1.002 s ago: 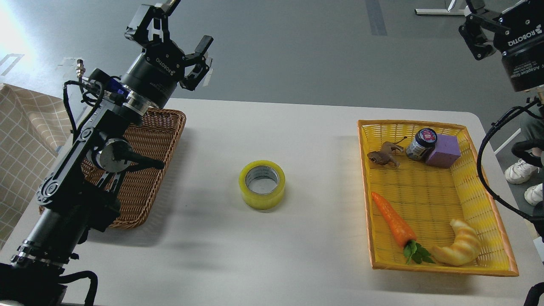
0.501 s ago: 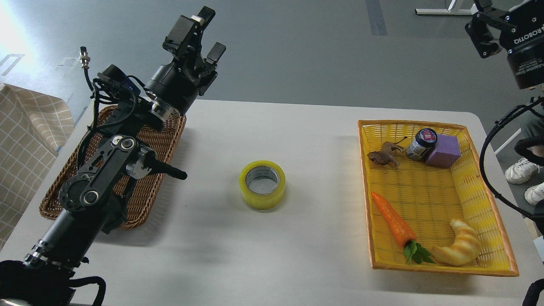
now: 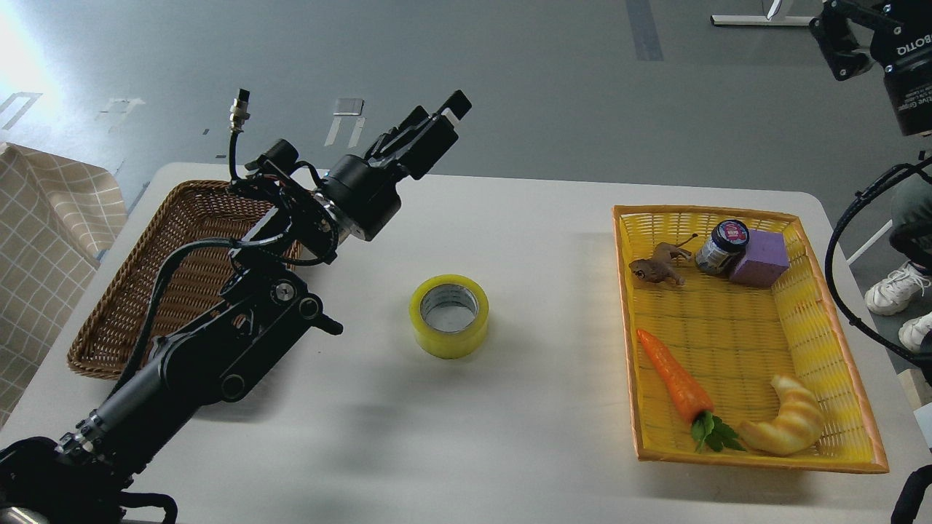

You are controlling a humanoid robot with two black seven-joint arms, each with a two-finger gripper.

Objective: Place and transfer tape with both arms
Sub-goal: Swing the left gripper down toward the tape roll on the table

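One wide roll of translucent yellow packing tape [image 3: 448, 316] on the grey-white bench [image 3: 510, 437]. Two baskets: one brown wicker basket [image 3: 131, 306], one yellow plastic woven basket [image 3: 837, 342]. Inside the yellow one, five items: one orange toy carrot [image 3: 673, 377], one pale yellow croissant [image 3: 790, 424], one brown toy animal [image 3: 659, 266], one dark blue-lidded jar [image 3: 722, 247], one purple block [image 3: 761, 260]. Two black arms, each with one tool.

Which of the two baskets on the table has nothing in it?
The brown wicker basket on the left; the yellow plastic basket holds food and toys.

Bright, sharp, glare upper left (overexposed)
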